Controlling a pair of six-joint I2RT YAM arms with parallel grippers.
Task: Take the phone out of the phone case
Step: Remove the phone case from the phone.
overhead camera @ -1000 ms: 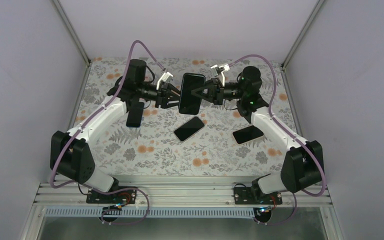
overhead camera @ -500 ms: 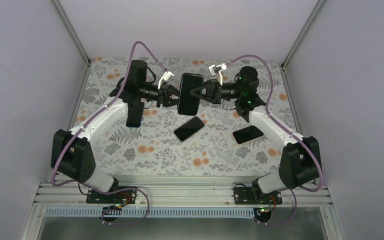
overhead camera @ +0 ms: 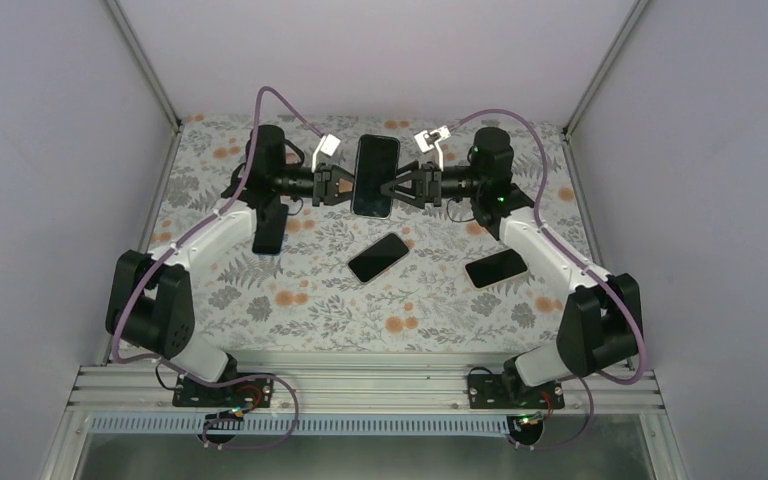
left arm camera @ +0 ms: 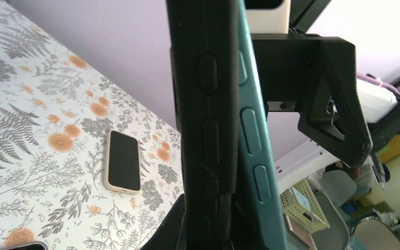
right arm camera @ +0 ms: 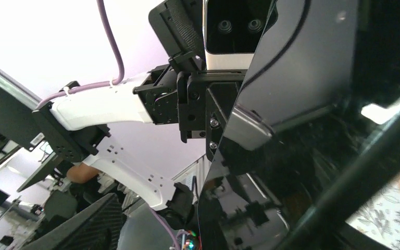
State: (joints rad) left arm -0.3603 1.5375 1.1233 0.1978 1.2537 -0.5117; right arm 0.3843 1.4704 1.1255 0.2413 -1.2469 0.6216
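Left hand (overhead camera: 338, 187) pinching the phone (overhead camera: 375, 175) by one long edge, aloft over the bench's (overhead camera: 290, 300) far edge. Right hand (overhead camera: 407, 186) opposite: spread. Slick, rigid phone, probably bendy case (left arm camera: 208, 104): peel at a corner.

Bench (overhead camera: 290, 300): floral cloth, grey ferns and orange blooms.
Walls (overhead camera: 380, 50): plain pale lilac panels on three sides.
Corner posts (overhead camera: 145, 62): slanted aluminium struts at the back.
Front rail (overhead camera: 360, 385): slotted aluminium along the near edge.
Light: even, with soft shadows.
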